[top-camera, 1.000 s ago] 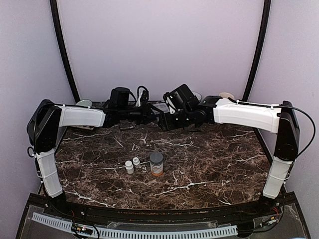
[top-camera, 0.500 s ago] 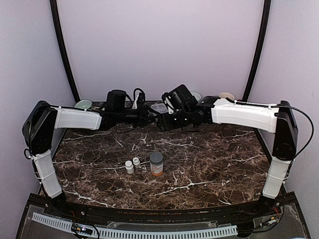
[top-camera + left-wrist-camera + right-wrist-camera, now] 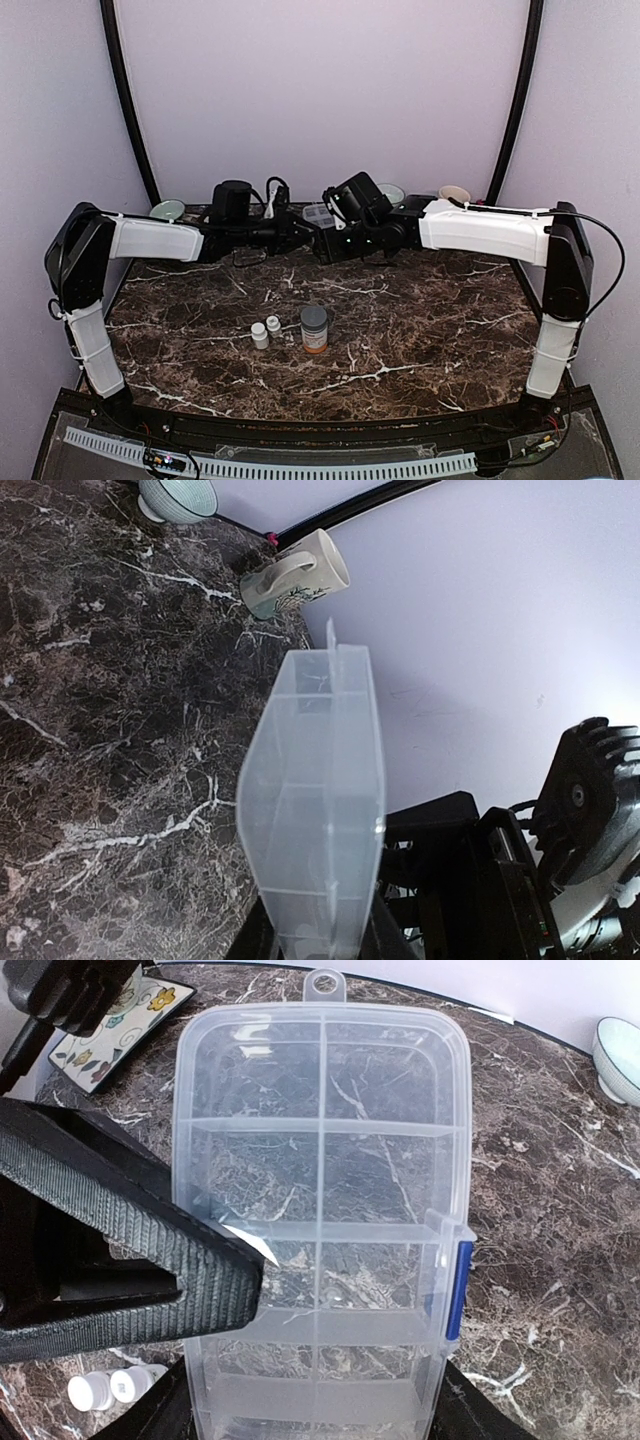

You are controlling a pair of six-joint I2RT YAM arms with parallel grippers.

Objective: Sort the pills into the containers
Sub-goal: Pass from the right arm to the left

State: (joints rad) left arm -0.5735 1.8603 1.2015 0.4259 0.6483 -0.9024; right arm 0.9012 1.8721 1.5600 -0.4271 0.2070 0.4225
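1. The dark marble table [image 3: 430, 320] fills the scene, with bare stone across most of its middle.
2. The left arm [image 3: 150, 240] and right arm [image 3: 485, 230] reach in from either side and meet over the far centre of the table.
3. The clear pill box [image 3: 320, 1190] hangs in the air there, between the two grippers. Its compartments [image 3: 385, 1175] run in two rows, and the marble shows through them. A blue latch [image 3: 455, 1285] sits on its right edge.
4. The right gripper [image 3: 315, 1405] holds the box's near end across its width, one finger on each long side.
5. The left gripper [image 3: 325, 945] pinches the box across its thin side. Its ribbed finger [image 3: 150, 1260] lies on the box's left edge.
6. An orange bottle [image 3: 314, 329] with a grey cap stands upright near the table's centre.
7. A pale mug [image 3: 295, 573] stands upright at the far edge, near a bowl [image 3: 178, 495].
8. Two white bottles [image 3: 266, 330] stand just left of the orange one, close together.
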